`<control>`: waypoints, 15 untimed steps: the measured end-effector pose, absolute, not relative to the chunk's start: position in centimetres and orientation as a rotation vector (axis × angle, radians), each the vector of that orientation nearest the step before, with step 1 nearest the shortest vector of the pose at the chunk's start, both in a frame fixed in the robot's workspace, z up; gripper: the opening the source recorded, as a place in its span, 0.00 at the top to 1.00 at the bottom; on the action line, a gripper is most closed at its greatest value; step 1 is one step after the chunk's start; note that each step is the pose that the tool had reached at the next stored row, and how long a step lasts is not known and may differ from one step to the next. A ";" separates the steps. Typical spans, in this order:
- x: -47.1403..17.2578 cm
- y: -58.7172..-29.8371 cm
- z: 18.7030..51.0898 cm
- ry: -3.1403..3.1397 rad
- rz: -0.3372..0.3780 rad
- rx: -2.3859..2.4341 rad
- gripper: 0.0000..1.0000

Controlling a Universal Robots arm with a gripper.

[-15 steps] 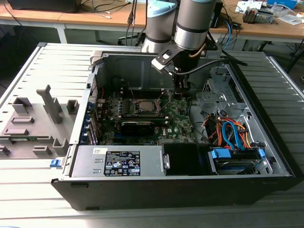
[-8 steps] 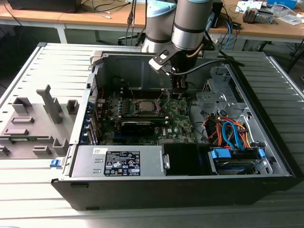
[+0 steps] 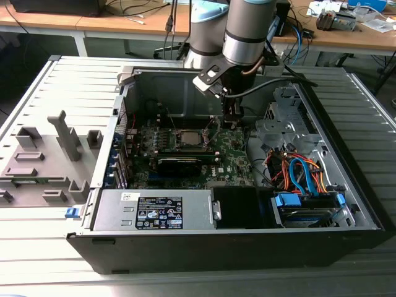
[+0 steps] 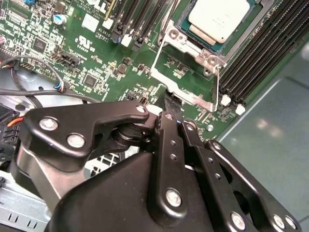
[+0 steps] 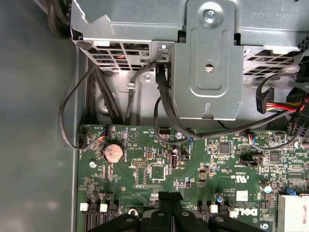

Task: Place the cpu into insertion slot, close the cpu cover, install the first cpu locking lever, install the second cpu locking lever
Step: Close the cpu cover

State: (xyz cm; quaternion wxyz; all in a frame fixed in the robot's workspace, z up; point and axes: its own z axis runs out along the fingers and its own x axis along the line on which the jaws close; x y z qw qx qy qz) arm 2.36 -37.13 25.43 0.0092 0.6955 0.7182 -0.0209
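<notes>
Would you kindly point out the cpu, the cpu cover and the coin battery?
cpu (image 4: 219,18): second wrist view, middle of its metal face.
cpu cover (image 4: 190,95): second wrist view, frame bar.
coin battery (image 5: 112,152): first wrist view, its centre.

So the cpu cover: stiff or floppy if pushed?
Likely stiff yet bendable: the cpu cover looks like thin sheet metal. It stands tilted up beside the cpu, so a push probably swings it, not slides it. Bare metal, maybe slippery.

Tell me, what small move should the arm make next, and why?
Probably push the cover over onto the cpu. The cpu already sits in place, the cover is open beside it with bare board showing through its window, and the shut gripper is right at the cover's edge.
</notes>
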 end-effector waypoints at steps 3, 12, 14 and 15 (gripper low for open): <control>2.1 -37.1 25.4 2.243 -0.065 2.172 0.89; 1.6 -37.1 25.4 2.243 -0.065 2.173 0.89; 1.5 -37.1 25.4 2.243 -0.065 2.173 0.89; 1.4 -37.1 25.4 2.243 -0.065 2.172 0.89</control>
